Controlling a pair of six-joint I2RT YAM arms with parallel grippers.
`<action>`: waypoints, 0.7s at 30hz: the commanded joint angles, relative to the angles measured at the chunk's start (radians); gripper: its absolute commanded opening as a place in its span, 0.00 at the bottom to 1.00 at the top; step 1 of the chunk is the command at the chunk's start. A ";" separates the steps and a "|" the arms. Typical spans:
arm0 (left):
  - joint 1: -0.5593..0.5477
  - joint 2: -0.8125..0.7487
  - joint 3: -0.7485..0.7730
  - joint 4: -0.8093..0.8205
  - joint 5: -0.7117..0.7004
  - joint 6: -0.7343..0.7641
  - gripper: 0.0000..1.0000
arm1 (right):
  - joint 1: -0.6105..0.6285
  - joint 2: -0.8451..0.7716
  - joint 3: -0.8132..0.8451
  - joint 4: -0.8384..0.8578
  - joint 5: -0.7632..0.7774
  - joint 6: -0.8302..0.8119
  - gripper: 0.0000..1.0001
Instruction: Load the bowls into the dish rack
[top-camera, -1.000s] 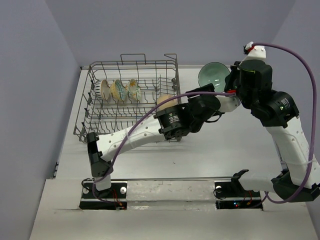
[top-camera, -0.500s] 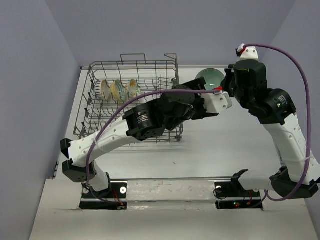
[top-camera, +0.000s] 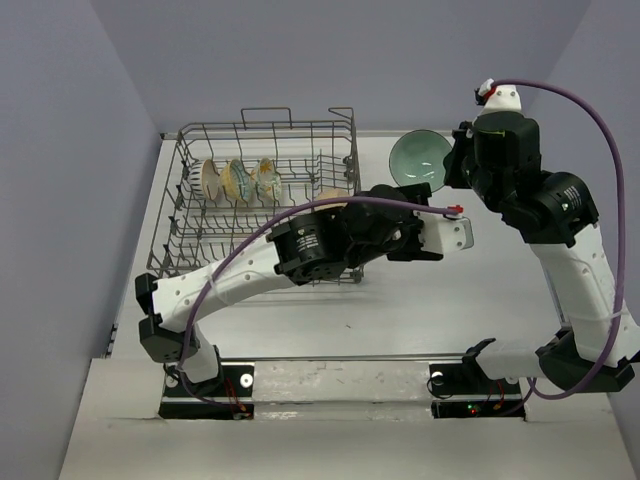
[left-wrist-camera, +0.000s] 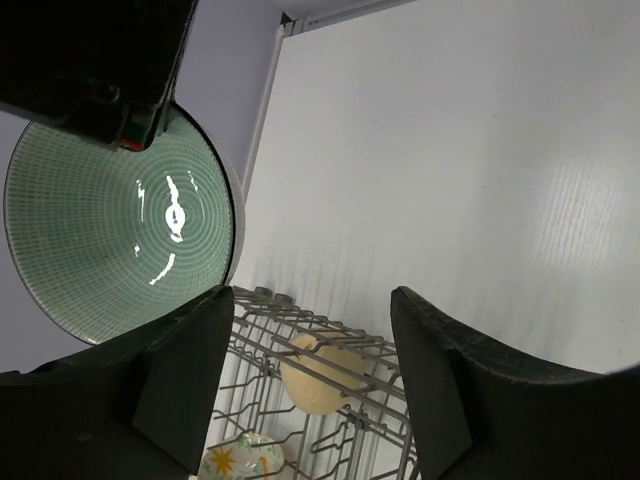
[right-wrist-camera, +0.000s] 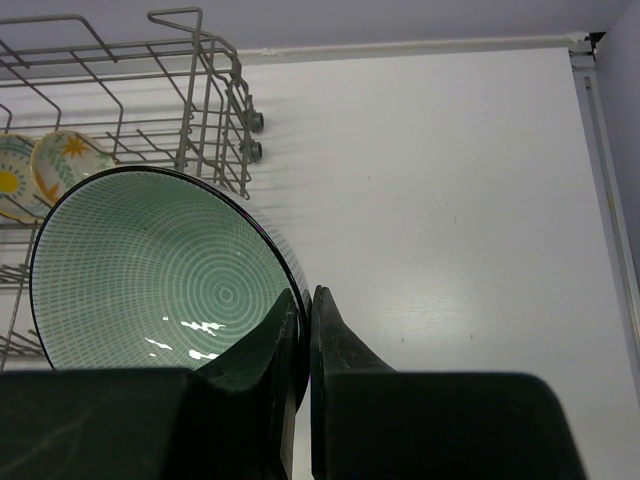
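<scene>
The grey wire dish rack (top-camera: 200, 235) stands at the back left. Three bowls stand on edge in it: white-and-tan (top-camera: 210, 180) and two floral ones (top-camera: 238, 182) (top-camera: 267, 180). A tan bowl (top-camera: 333, 195) leans at its right side and also shows in the left wrist view (left-wrist-camera: 315, 375). My right gripper (right-wrist-camera: 303, 300) is shut on the rim of the teal-green bowl (right-wrist-camera: 150, 270), held tilted above the table right of the rack (top-camera: 420, 158). My left gripper (left-wrist-camera: 310, 310) is open and empty, below that bowl (left-wrist-camera: 110, 230), near the rack's right corner.
My left arm (top-camera: 300, 245) reaches across the front of the rack, its wrist (top-camera: 445, 228) close under the right arm (top-camera: 520, 170). The rack's small wheels (right-wrist-camera: 255, 122) stick out at its far right corner. Purple cables loop above both arms.
My left arm's elbow has swung left and its wrist has come nearer and slightly higher right of the rack. The right gripper has kept the teal bowl in about the same place.
</scene>
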 joint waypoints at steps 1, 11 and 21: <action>-0.015 0.034 -0.013 0.071 -0.094 0.067 0.77 | 0.008 -0.016 0.039 0.056 -0.007 -0.011 0.01; -0.029 0.085 -0.030 0.156 -0.278 0.134 0.75 | 0.008 -0.038 -0.010 0.066 -0.016 -0.017 0.01; -0.099 0.022 0.039 0.099 -0.303 0.131 0.76 | 0.008 -0.032 -0.027 0.066 -0.016 -0.012 0.01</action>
